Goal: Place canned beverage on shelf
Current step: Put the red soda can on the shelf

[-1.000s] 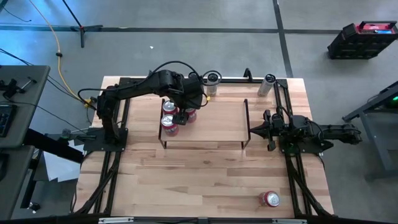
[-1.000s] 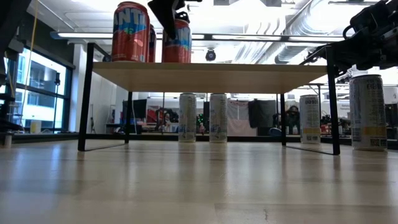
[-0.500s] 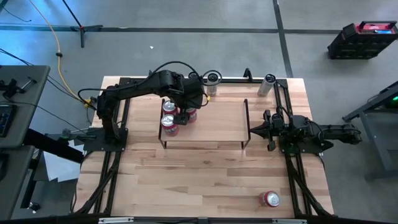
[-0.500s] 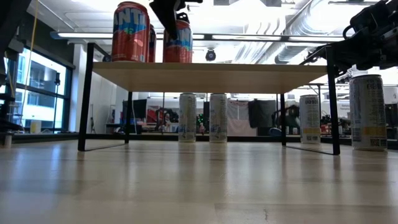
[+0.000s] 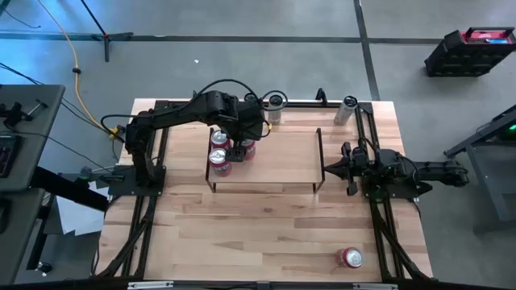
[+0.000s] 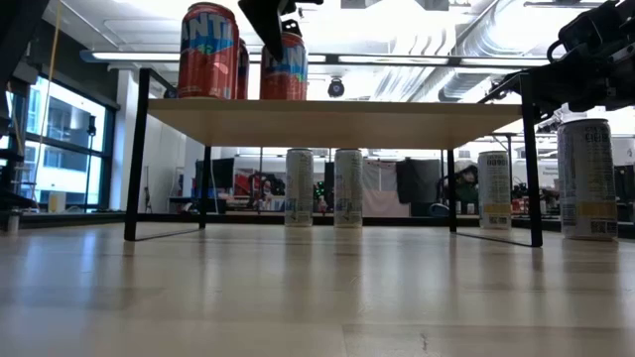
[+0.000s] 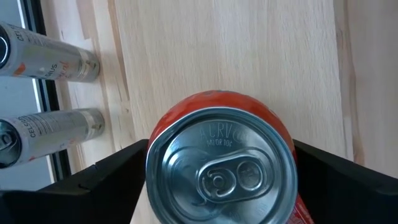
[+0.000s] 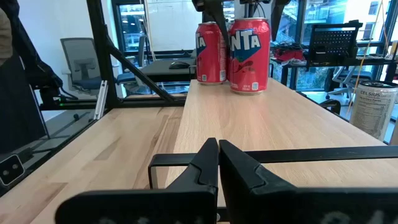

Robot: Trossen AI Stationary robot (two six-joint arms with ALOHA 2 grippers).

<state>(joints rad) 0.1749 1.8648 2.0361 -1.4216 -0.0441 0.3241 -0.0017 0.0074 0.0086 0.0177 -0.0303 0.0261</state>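
The red can (image 7: 221, 163) stands upright on the shelf (image 5: 282, 158), beside two other red cans (image 5: 218, 153). The left gripper (image 5: 244, 147) straddles it, fingers (image 7: 106, 180) spread around its sides. The right gripper (image 8: 217, 163) rests pressed together beside the shelf. The can is probably rigid, smooth-walled and slippery; grip mid-body.
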